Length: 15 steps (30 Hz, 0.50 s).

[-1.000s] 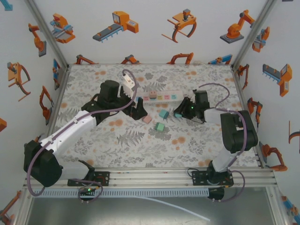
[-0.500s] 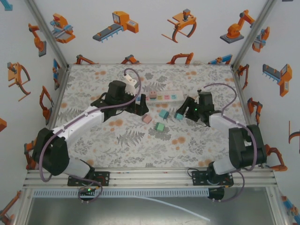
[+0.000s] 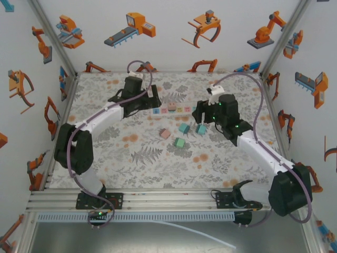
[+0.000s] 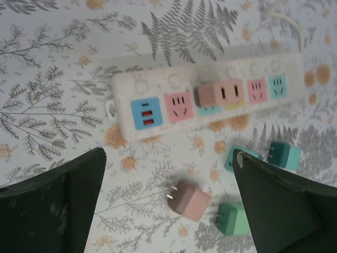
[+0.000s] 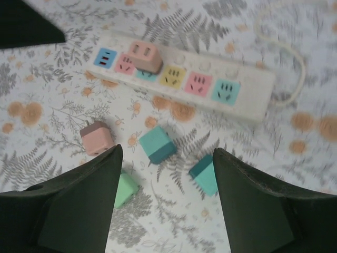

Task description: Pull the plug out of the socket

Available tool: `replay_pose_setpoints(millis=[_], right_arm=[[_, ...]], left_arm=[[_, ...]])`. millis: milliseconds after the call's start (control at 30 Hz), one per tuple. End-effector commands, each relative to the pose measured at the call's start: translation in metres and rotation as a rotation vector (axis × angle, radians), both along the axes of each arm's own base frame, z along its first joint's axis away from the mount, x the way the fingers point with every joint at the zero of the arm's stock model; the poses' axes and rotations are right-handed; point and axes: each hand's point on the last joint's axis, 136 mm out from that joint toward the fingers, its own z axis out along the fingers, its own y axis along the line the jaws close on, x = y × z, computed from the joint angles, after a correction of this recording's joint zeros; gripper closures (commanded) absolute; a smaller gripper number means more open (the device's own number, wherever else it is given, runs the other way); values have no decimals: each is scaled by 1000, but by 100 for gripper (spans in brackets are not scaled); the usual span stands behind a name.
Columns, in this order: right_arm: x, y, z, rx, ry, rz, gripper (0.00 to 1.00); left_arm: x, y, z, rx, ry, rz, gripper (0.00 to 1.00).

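Observation:
The socket (image 4: 210, 95) is a long white power strip with coloured outlets, lying at the back of the table (image 3: 176, 109) (image 5: 184, 74). One pink plug (image 4: 218, 94) sits in a middle outlet (image 5: 146, 57) (image 3: 172, 108). My left gripper (image 4: 168, 205) hovers open near the strip's left end (image 3: 154, 103), with nothing between its fingers. My right gripper (image 5: 166, 205) is open too, hanging over loose plugs just in front of the strip's right half (image 3: 201, 117).
Several loose cube plugs lie on the floral cloth in front of the strip: a pink one (image 3: 165, 134) (image 4: 192, 199), two teal ones (image 3: 184, 127) (image 3: 200, 128) and a green one (image 3: 179, 143). The strip's cord (image 5: 295, 79) loops off its right end.
Both arms stretched toward the back. The left gripper went farther back, beside the strip's left end. The right gripper rose from the teal plug, nearer the strip.

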Motion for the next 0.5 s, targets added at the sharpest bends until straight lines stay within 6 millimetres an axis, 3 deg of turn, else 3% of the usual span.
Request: replay_pose_setpoints(millis=[0,233,333,467], right_arm=[[4,35,29,-224,-249,250,35],[15,70,18,-509,-522,550,20],[27,80,12,-519,-516,643,19],[39,92,-16,-582,-463,794,17]], left_arm=[[12,3,-8,-73,89,59,5],[41,8,-33,-19,159,85,11],[50,9,-49,-18,204,90,12],[56,5,-65,-32,256,80,15]])
